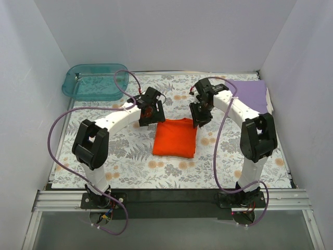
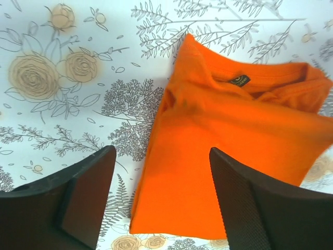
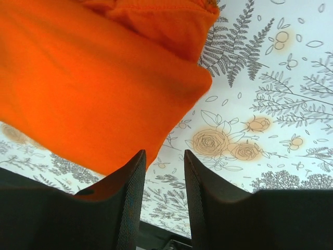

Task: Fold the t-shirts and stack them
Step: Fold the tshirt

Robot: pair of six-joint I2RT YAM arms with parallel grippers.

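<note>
While your left gripper (image 1: 148, 114) stands spread and your right gripper (image 1: 200, 117) narrowly parted, both empty, the folded orange t-shirt (image 1: 175, 137) rests on the table (image 1: 111, 156) between them. The lavender t-shirt (image 1: 250, 95) lies at 2 o'clock from the right gripper, your nearer arm.

Floral-patterned table (image 1: 130, 172), folded orange t-shirt (image 1: 175, 138) mid-table, lavender t-shirt (image 1: 250, 94) far right, teal tub (image 1: 96, 82) far left

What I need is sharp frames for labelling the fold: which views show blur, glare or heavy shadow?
Top view: even light, no glare, the orange shirt crisp. Left wrist view: the patterned tablecloth is sharp, but the shirt's right edge is smeared. Right wrist view: the shirt is close, soft and nearly featureless, while the print beside it is clear.
</note>
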